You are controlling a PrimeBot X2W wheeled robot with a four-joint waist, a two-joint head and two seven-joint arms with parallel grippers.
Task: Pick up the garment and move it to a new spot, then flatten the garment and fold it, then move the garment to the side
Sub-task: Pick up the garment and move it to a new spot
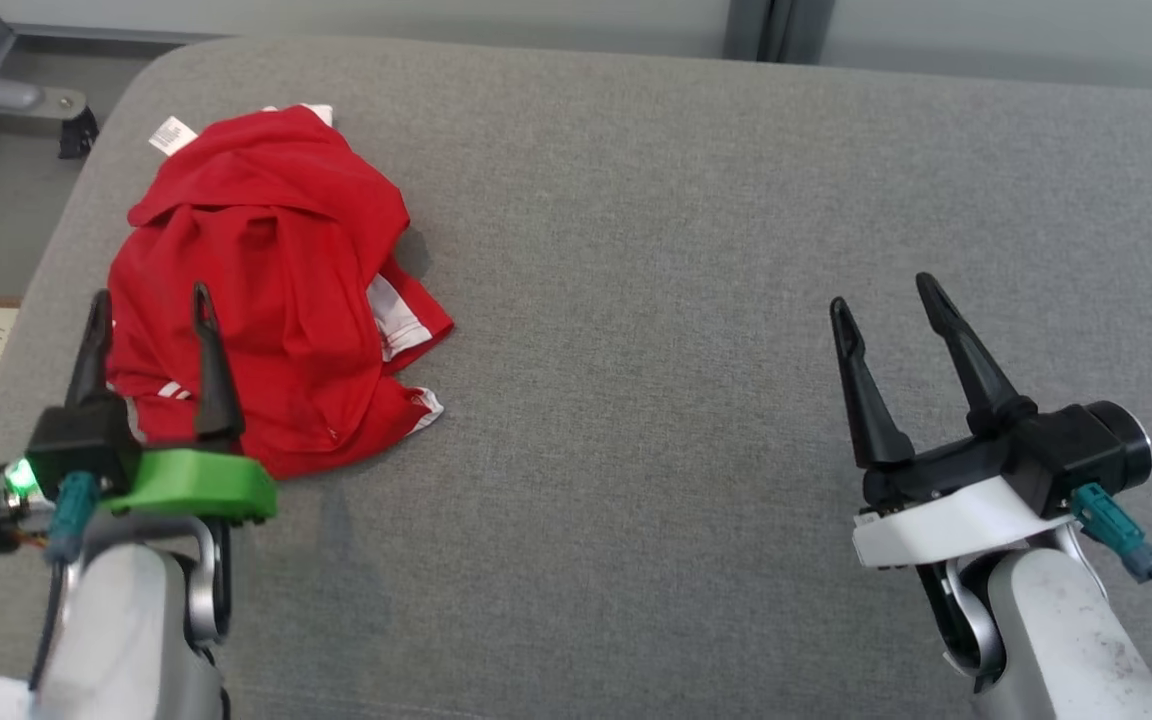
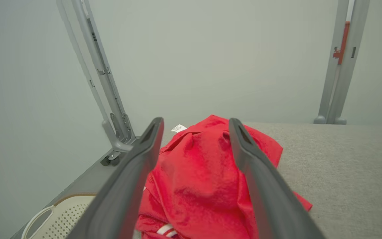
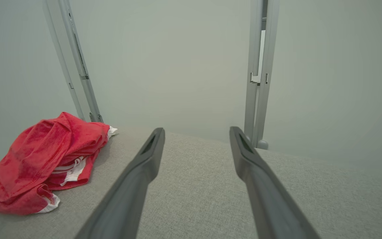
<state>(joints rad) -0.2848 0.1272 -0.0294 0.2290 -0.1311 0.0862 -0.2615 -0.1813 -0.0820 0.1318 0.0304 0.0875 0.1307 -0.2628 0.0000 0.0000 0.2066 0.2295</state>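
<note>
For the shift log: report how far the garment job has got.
Nothing looks done: the red garment lies crumpled in a heap at the left of the grey surface. In hand: the left gripper, fingers open, is lined up on the heap's near edge without gripping it; the right gripper is open over bare surface. Left: pick up, move, flatten, fold, set aside.

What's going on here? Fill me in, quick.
A two-armed robot looks set to start on a crumpled red garment, which lies in a heap at the left of a grey padded surface. The left gripper is open and lined up at the garment's near edge, not gripping it yet. The right gripper is open over bare surface, well apart from the cloth. Nothing is flattened or folded yet.
</note>
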